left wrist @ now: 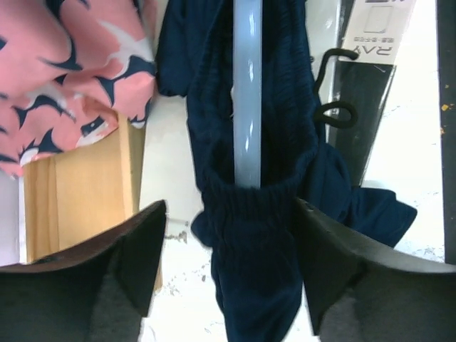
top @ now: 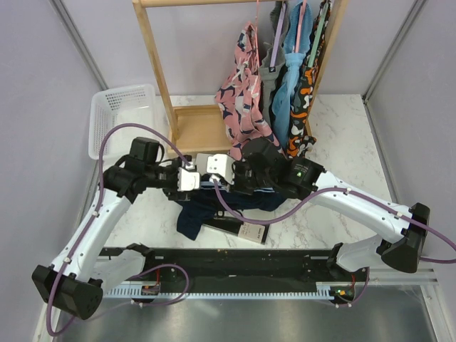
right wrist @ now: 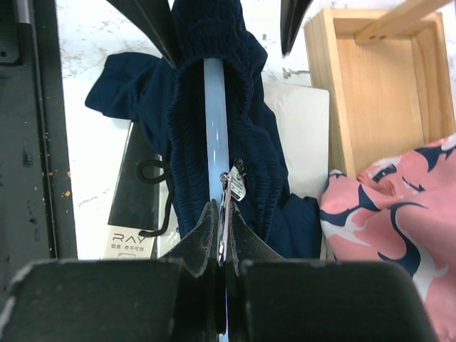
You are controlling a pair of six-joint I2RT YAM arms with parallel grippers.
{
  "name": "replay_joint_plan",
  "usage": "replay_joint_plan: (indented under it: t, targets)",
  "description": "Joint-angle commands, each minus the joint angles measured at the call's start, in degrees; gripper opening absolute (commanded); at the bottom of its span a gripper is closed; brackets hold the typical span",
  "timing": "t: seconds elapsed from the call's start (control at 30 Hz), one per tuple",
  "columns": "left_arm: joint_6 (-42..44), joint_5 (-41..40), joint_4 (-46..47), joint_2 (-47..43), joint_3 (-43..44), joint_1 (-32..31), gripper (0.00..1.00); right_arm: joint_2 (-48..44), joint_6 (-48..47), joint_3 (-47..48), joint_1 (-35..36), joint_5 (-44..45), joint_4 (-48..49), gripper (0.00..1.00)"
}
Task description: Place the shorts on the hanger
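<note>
The navy shorts [left wrist: 256, 249] hang over the light-blue hanger [left wrist: 247, 92], whose bar runs inside the ribbed waistband. My left gripper [left wrist: 231, 267] is open, one finger on each side of the bunched waistband end, with a gap on one side only. My right gripper [right wrist: 222, 228] is shut on the hanger at its thin metal neck, with the bar [right wrist: 215, 121] running away from it through the shorts [right wrist: 256, 171]. In the top view both grippers, left [top: 198, 187] and right [top: 226, 184], meet above the table with the shorts [top: 206, 214] drooping beneath them.
A black "RAY" package [top: 239, 226] lies on the table under the shorts. The wooden rack [top: 203, 128] stands behind, with a pink patterned garment [top: 242, 92] and other clothes hanging. A white basket [top: 117, 114] sits at the back left.
</note>
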Motion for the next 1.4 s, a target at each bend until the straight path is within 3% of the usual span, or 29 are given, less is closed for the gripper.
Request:
replay_joint_plan:
  t: [0.0, 0.07, 0.17, 0.2, 0.23, 0.33, 0.37, 0.5, 0.53, 0.6, 0.77, 0.97, 1.2, 1.37]
  targets:
    - [2.9, 2.5, 1.7, 0.7, -0.6, -4.9, 0.6, -2.2, -1.7, 1.0, 0.3, -4.9, 7.5, 0.0]
    - [1.8, 1.3, 1.6, 0.8, -1.9, -6.8, 0.46, -2.1, -1.7, 1.5, 0.3, -5.6, 8.5, 0.0]
    - [1.0, 0.5, 1.8, -0.2, -4.0, -9.6, 0.08, -2.5, -1.7, 2.4, 0.3, -5.8, 8.8, 0.0]
    - [0.4, 1.0, 2.4, -0.6, -4.6, -9.7, 0.02, -2.8, -1.0, 2.9, 0.3, -5.4, 7.9, 0.08]
    - [-0.7, 1.5, 3.3, -2.1, -5.2, -9.7, 0.02, -3.2, -0.3, 3.5, -0.3, -5.8, 6.0, 0.36]
    - [-1.1, 3.0, 5.7, -6.0, -9.3, -9.7, 0.02, -8.8, 7.3, 1.2, -4.6, -9.5, 4.6, 0.85]
    - [-1.1, 3.1, 5.7, -6.7, -9.7, -9.8, 0.02, -10.0, 8.5, 0.7, -5.8, -10.5, 3.9, 0.88]
    - [-2.0, 4.4, 5.7, -9.8, -10.8, -9.8, 0.02, -11.2, 13.4, 3.0, -13.3, -12.3, -3.5, 0.87]
    - [-2.0, 4.8, 5.9, -10.4, -11.6, -9.8, 0.02, -10.2, 14.6, 3.7, -16.2, -13.1, -6.9, 0.82]
    - [-2.8, 5.1, 6.2, -11.0, -12.4, -9.8, 0.02, -8.9, 13.3, 3.2, -17.6, -12.3, -10.4, 0.73]
    - [-6.1, 5.7, 6.5, -10.8, -12.3, -9.8, 0.02, -6.9, 8.7, -5.0, -18.4, -9.9, -15.3, 0.65]
    - [-9.5, 5.0, 7.7, -11.3, -12.7, -9.8, 0.02, -8.7, 13.3, -13.4, -18.5, -10.2, -11.5, 0.57]
    - [-12.5, 4.0, 8.5, -11.0, -12.8, -9.8, 0.02, -3.7, 17.4, -18.4, -18.4, -8.6, -3.4, 0.49]
    - [-14.1, 4.2, 9.2, -10.7, -12.9, -9.8, 0.02, 0.0, 20.4, -18.6, -18.2, -8.1, 1.4, 0.5]
